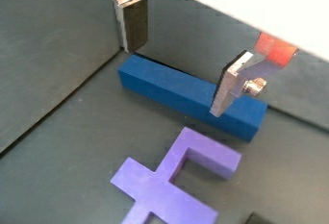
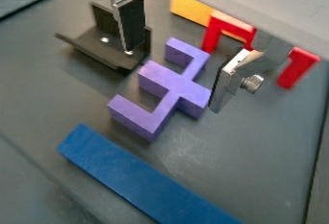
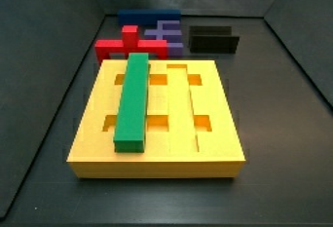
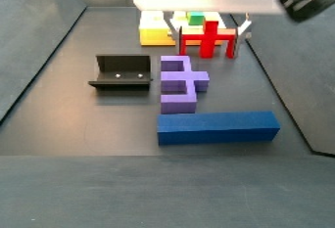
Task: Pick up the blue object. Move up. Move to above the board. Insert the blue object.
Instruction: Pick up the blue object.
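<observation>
**Gripper open over dark floor, blue bar not held**

Gripper (image 1: 187,64) hangs above the dark grey floor (image 1: 64,141), its 2 flat silver fingers (image 1: 133,21) with dark pads spread wide and nothing between them. In a wrist view the long straight deep-blue rectangular bar (image 1: 193,95) lies flat on the floor well away from the open jaws, no contact visible. In a side view the same blue bar (image 4: 218,127) lies just beside the purple-violet stepped block (image 4: 181,82), on the near side of it.

Large thick yellow grooved slab (image 3: 159,119) lies well apart from the blue bar. Its top face has long parallel grooves and small square cut-outs. 1 groove holds a long green rectangular bar (image 3: 134,99), seated lengthwise and standing proud of the top face. The other grooves and cut-outs show only yellow.

Red stepped piece (image 3: 124,46) sits at the slab's far edge, touching or just beside it; cannot tell which. Dark L-shaped fixture (image 4: 121,73) on its base plate stands on the floor beside the purple block, apart from it. Gripper itself barely shows in 1 side view, but plainly in the other.
</observation>
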